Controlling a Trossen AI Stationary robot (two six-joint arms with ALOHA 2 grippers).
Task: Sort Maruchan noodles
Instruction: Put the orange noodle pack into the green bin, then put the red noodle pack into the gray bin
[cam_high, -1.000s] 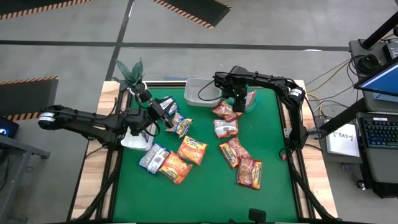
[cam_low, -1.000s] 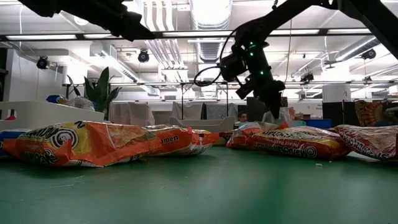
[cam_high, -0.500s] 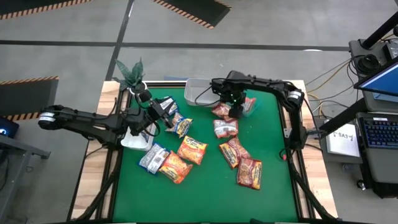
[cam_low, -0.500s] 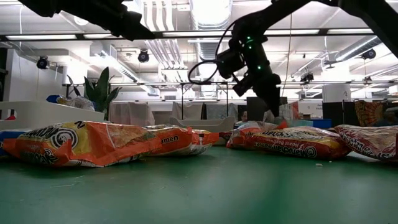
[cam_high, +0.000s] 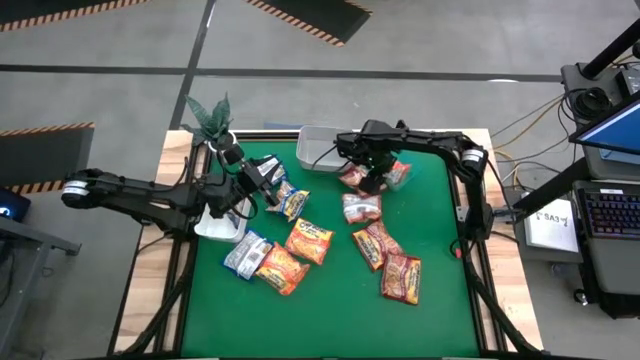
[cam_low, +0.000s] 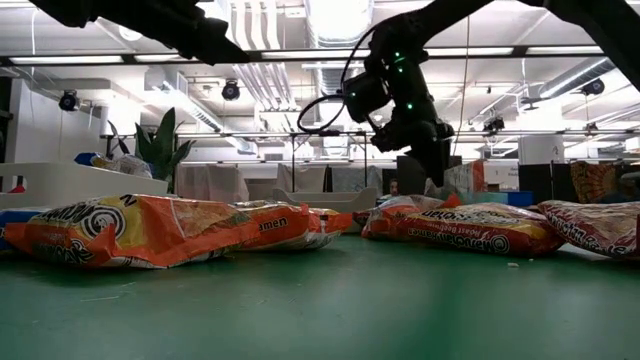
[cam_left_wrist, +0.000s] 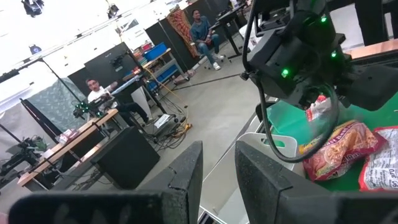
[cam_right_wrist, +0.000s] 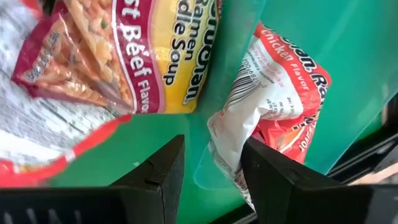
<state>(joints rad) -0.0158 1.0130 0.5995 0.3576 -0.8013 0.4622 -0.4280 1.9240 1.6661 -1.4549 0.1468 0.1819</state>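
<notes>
The green surface (cam_high: 330, 290) stands on a grey concrete floor (cam_high: 120, 40) marked with orange-and-black hazard stripes (cam_high: 300, 15). Overhead run white ducts (cam_low: 250, 40) and long strip lights (cam_low: 100, 60), with a potted plant (cam_low: 160, 145) at the far edge. Beyond, two people (cam_left_wrist: 99, 93) sit at wooden desks (cam_left_wrist: 68, 146), and a laptop (cam_high: 615, 135) sits beside the surface.

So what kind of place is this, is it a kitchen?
Not a kitchen. It looks like a robot lab or workshop: a green-topped table with two robot arms, striped hazard tape on the floor, and people at desks cluttered with equipment behind.
</notes>
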